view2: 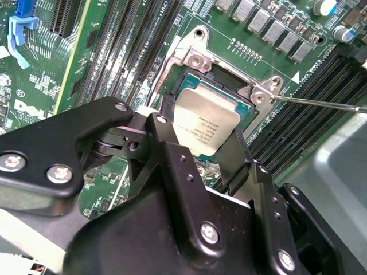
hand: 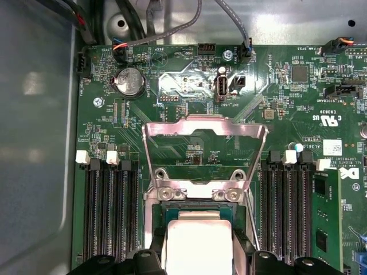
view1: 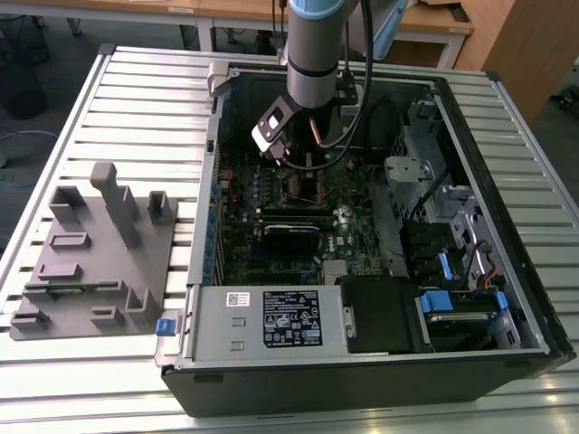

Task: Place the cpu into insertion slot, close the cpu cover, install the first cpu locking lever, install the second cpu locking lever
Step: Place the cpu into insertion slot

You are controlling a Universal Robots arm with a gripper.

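Second wrist view: the gripper [view2: 202,150] clenches the cpu [view2: 205,123] over the insertion slot [view2: 226,76]; keeping it level and square to that slot seems wise.

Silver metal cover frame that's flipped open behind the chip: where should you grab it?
Probably the free crossbar of the thin silver metal cover frame, farthest from its hinged end. Come from above: the big window lets a finger slip behind it.
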